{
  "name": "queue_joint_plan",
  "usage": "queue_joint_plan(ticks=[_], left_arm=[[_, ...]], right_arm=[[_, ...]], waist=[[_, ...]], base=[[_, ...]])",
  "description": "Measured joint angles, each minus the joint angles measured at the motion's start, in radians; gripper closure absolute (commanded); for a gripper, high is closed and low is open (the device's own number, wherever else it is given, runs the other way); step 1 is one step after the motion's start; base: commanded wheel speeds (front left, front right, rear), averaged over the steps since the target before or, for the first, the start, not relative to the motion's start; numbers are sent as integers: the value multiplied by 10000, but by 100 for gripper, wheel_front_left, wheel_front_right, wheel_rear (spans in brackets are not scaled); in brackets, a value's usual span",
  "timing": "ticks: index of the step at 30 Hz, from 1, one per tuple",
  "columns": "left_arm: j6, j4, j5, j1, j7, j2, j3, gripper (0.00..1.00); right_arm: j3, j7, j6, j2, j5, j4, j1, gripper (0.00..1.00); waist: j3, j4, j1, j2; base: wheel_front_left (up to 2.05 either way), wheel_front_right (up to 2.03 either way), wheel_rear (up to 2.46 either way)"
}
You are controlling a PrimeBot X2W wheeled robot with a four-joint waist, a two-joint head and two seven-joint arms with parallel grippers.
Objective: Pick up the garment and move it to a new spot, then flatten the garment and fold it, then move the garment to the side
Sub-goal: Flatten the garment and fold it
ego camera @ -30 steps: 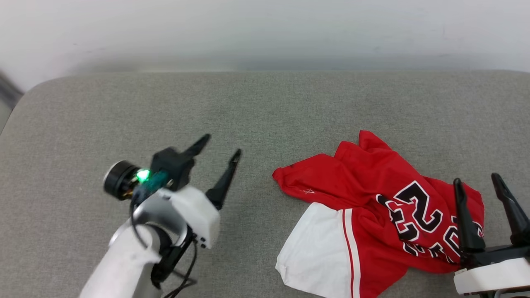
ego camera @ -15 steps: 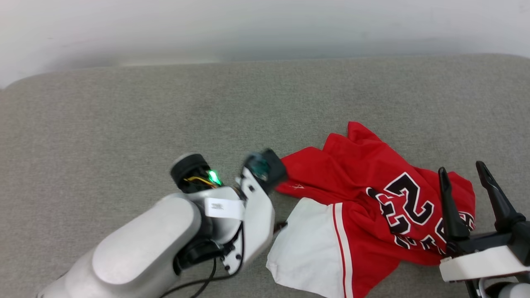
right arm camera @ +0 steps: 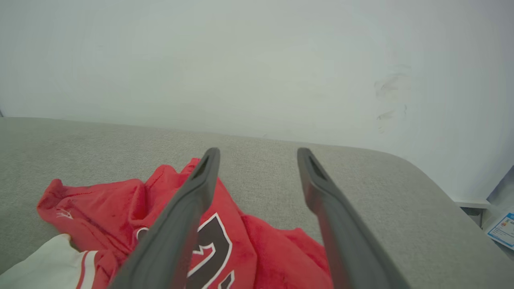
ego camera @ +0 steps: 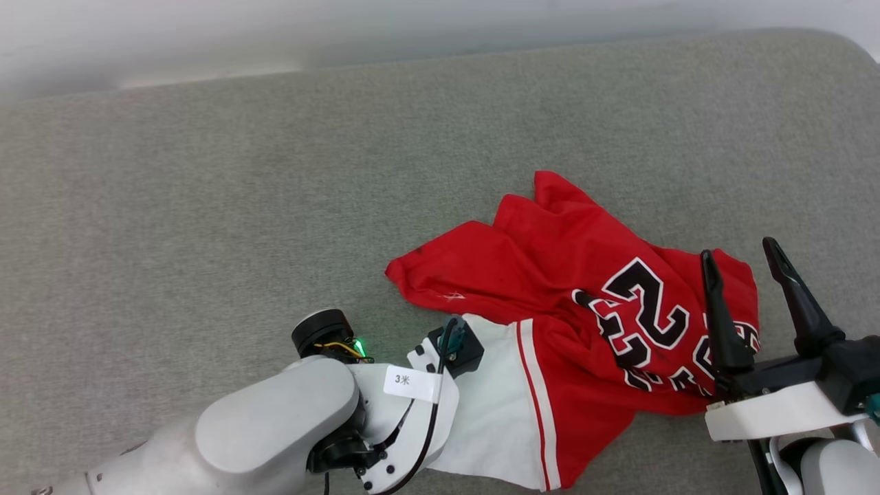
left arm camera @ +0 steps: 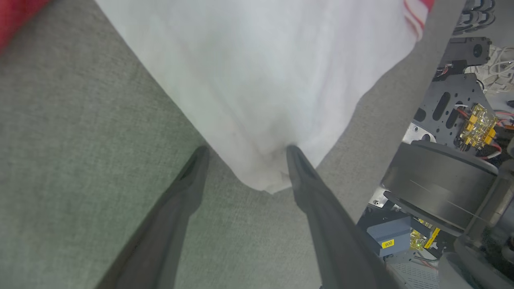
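Note:
The garment point(ego camera: 550, 275), a red jersey with black white-outlined lettering and a white sleeve, lies crumpled on the grey cushion at centre right. My left arm's wrist point(ego camera: 450, 347) points down over the white sleeve's near-left corner, hiding its own fingers in the head view. In the left wrist view my left gripper point(left arm camera: 245, 150) is open and straddles that corner of the sleeve point(left arm camera: 257, 80), its right fingertip pressing a dimple into the cloth. My right gripper point(ego camera: 737, 249) is open with nothing in it, above the garment's right edge. The right wrist view shows this gripper point(right arm camera: 258, 150) over the red cloth point(right arm camera: 241, 249).
The grey cushion point(ego camera: 206, 206) stretches wide to the left and behind the garment. A white wall point(ego camera: 412, 27) runs along its far edge. The cushion's near edge and my own base point(left arm camera: 441, 160) lie close beside the left fingers. The cushion's rounded right corner point(right arm camera: 421, 172) is near.
The head camera has turned, shifting the whole picture. My left arm has swung right from bare cushion to the garment and tipped its open fingers down onto the white sleeve's corner. The right gripper stays open.

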Motion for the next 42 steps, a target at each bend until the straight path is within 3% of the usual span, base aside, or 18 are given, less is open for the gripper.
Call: queue_joint_plan(ticks=[5, 6, 7, 10, 14, 21, 29, 35, 36, 37, 42], left_arm=[[0, 48, 188, 14, 205, 65, -125, 0], [0, -15, 247, 19, 261, 77, -125, 70], [0, -92, 314, 60, 376, 94, -119, 100], [13, -178, 418, 108, 295, 127, -109, 100], [-2, -125, 190, -9, -593, 244, -232, 100], [111, 150, -522, -64, -1758, 1494, 671, 100], [961, 577, -1152, 1292, -2600, 3131, 1187, 100], [1528, 757, -1603, 2127, -3149, 3545, 1375, 100], [1613, 744, -1670, 2226, -3315, 3499, 1423, 72], [1701, 731, -1674, 2318, -3524, 3457, 1494, 0], [2261, 477, -984, 2396, -5187, 3361, 1829, 0]], right_arm=[[73, -21, 0, 36, -15, 123, -222, 0], [61, -21, 0, 36, -15, 132, -228, 0], [58, -21, 0, 36, -15, 132, -250, 0], [-31, -35, 0, 40, -44, 140, -303, 0], [-186, -36, 0, 40, -90, 203, -174, 0], [-407, -36, 0, 33, -88, 238, 307, 0], [-416, -38, 0, -81, -71, 261, 497, 0], [-508, -38, 0, -192, -19, 418, 530, 0], [-516, -38, 0, -213, -8, 468, 533, 0], [-502, -35, 0, -253, -2, 504, 530, 0], [-468, 159, 0, -836, 79, 458, 167, 0]], waist=[[276, -235, 0, 0], [308, -256, 0, 0], [324, -265, 0, 0], [247, -206, 0, 0], [-38, -4, 0, 0], [-609, 571, 0, 0], [-863, 1091, -1, 0], [-873, 1221, -1, 0], [-903, 1240, -1, 0], [-941, 1259, -1, 0], [-1207, 1343, -1, 0]], base=[[0, 0, 0], [0, 0, 0], [0, 0, 0], [0, 0, 0], [0, 0, 0], [0, 0, 0], [0, 0, 0], [0, 0, 0], [0, 0, 0], [0, 0, 0], [0, 0, 0]])
